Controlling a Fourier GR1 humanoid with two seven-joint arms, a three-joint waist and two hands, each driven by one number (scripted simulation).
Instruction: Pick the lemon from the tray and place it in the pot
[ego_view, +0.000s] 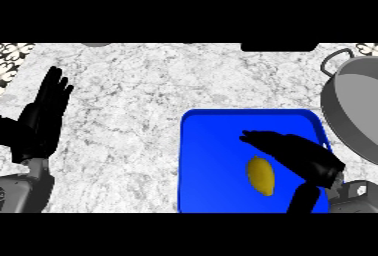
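Lemon (261, 176) lies on the blue tray (214, 150), long axis running 12 to 6. My right hand (299, 152) hangs over the tray at the lemon's 2 o'clock, fingers extended toward 10. Grey pot (354, 107) sits at the tray's 2 o'clock. My left hand (40, 120) rests open at 9, fingers up.

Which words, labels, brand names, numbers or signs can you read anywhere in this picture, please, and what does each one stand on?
None: no readable text shows anywhere.
The blue tray, the lemon and the grey pot are plain, with no label or mark.
The marble counter bears only its veined pattern.
The left hand and right hand are plain black, with no writing.
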